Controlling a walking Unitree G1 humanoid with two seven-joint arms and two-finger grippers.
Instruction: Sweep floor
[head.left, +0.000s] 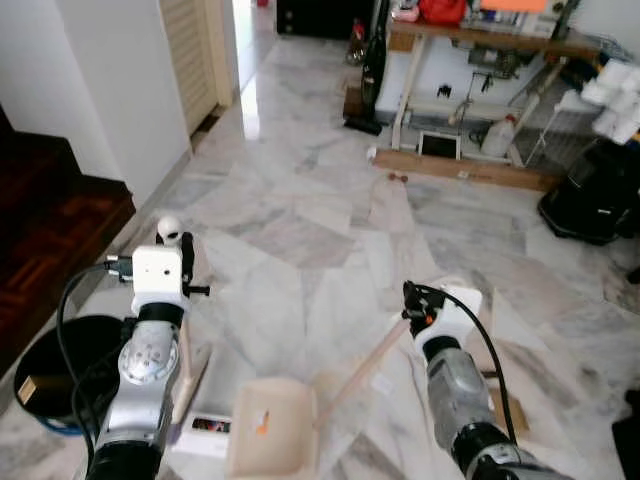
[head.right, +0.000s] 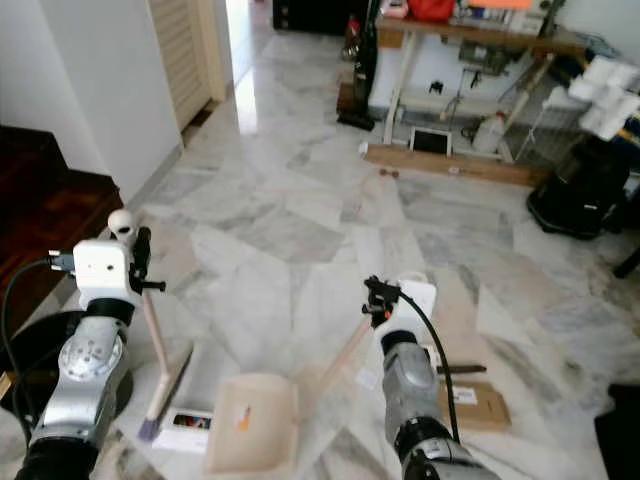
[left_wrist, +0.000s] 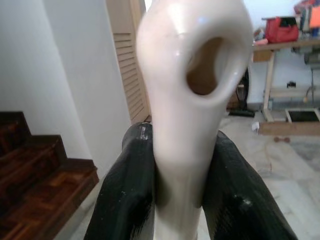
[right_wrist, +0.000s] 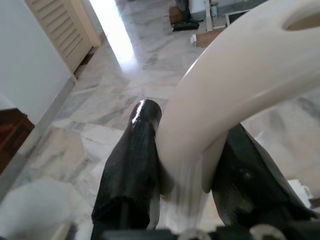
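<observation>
Far L: dark wooden stairs (head.left: 45, 235), white wall (head.left: 110, 70), black round bin (head.left: 45, 375) on marble floor (head.left: 300, 200). L gripper (left_wrist: 177, 180) raised in front of L arm, fingers (left_wrist: 127, 185) clamped on cream broom handle (left_wrist: 187, 100) just below its rounded top w/ hang hole; handle upright. In R eye view, broom (head.right: 155, 350) runs down from the grip to bristle head near the floor, beside a small flat box (head.right: 185, 425).

Centre: cream dustpan (head.left: 270, 425) sitting on floor between the two arms, small orange bit inside; its long handle (head.left: 365, 365) slants up to the R.

R gripper (right_wrist: 192, 165) pinched on the curved top of the dustpan handle, fingers (right_wrist: 132, 165) pressing either side. Brown cardboard piece (head.right: 470, 405) on floor by R arm.

Far end of room: louvred door (head.left: 190, 50) on L, upright vacuum (head.left: 370, 80), wooden work table (head.left: 480, 45) w/ clutter, tablet (head.left: 438, 146) leaning under it, black bag (head.left: 590, 200) on far R.
</observation>
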